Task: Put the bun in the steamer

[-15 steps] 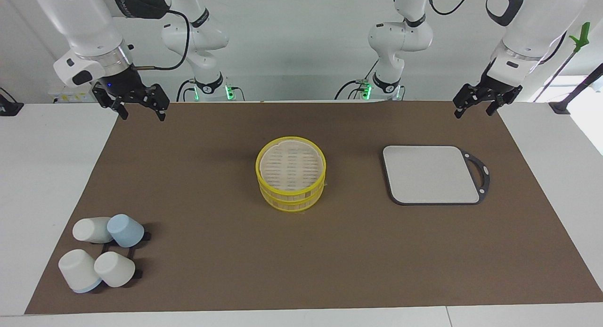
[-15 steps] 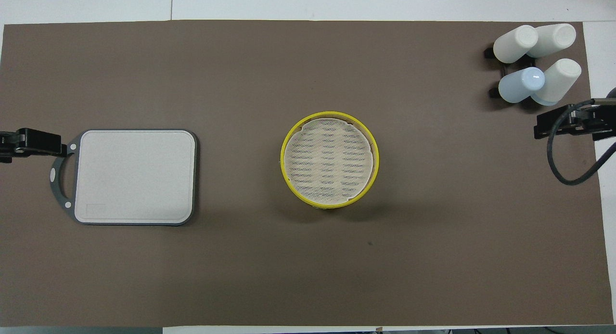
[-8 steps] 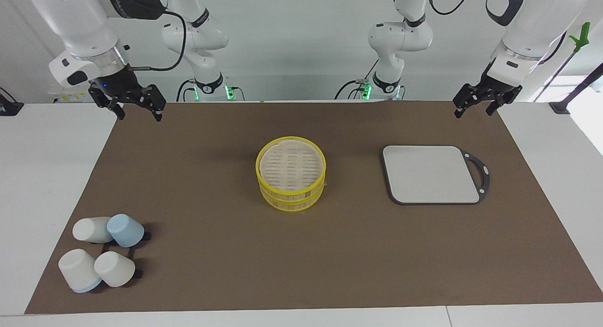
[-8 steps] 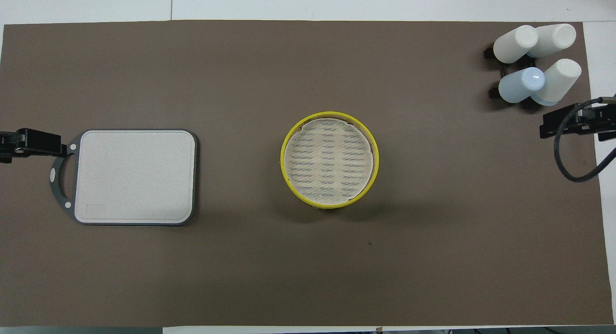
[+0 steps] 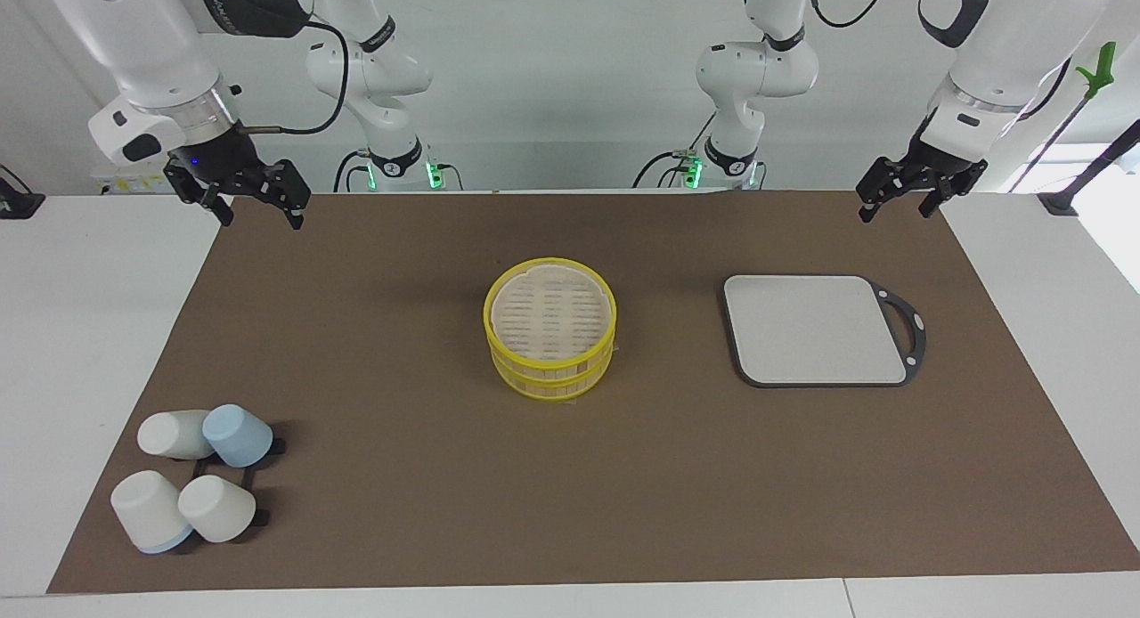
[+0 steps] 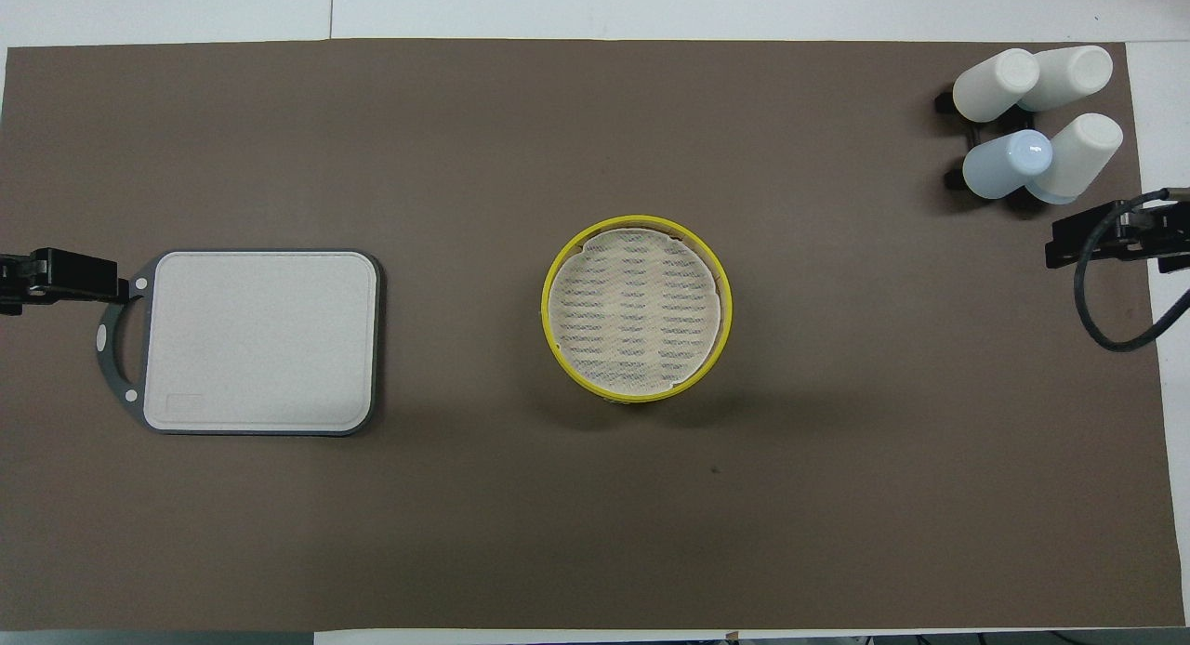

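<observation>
The steamer [image 5: 549,320] [image 6: 636,309] stands in the middle of the brown mat, a round bamboo basket with yellow rims and its flat lid on top. No bun is in view; it is hidden or out of view. My right gripper [image 5: 261,215] [image 6: 1106,241] hangs open and empty over the mat's corner at the right arm's end. My left gripper [image 5: 895,210] [image 6: 56,278] hangs open and empty over the mat's edge at the left arm's end, beside the board's handle in the overhead view. Both are well away from the steamer.
A grey square board [image 5: 815,329] [image 6: 256,340] with a dark handle lies flat toward the left arm's end. Several white and pale blue cups [image 5: 191,484] [image 6: 1032,125] sit on a black rack at the right arm's end, farther from the robots.
The right gripper has drawn back a little toward its own end of the table. The left arm, steamer, board and cups have not moved.
</observation>
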### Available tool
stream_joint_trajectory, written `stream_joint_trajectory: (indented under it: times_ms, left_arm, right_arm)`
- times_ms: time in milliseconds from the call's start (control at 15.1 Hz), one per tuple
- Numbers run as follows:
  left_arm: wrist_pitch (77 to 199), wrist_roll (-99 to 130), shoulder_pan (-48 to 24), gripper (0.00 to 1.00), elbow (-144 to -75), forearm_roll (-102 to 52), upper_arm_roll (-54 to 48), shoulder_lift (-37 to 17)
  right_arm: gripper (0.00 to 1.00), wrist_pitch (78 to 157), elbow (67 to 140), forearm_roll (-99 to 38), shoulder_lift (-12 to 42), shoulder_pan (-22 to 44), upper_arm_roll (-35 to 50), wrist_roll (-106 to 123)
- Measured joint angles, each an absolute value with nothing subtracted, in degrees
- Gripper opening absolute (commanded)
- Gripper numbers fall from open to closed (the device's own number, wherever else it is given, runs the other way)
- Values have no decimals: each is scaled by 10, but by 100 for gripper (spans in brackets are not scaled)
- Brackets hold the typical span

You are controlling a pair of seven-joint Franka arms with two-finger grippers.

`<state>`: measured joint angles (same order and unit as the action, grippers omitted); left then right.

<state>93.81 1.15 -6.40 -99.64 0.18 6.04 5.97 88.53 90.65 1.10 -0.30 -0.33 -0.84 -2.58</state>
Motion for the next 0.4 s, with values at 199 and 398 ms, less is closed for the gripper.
stream_joint_trajectory:
  times_ms: [199, 398]
  left_arm:
    - [913, 11, -66, 100, -983, 2, 60, 49]
    - [896, 11, -66, 100, -956, 1, 56, 43]
  right_arm:
    - [100, 885, 906, 11, -3, -3, 0, -18]
    - [100, 885, 906, 11, -3, -3, 8, -17]
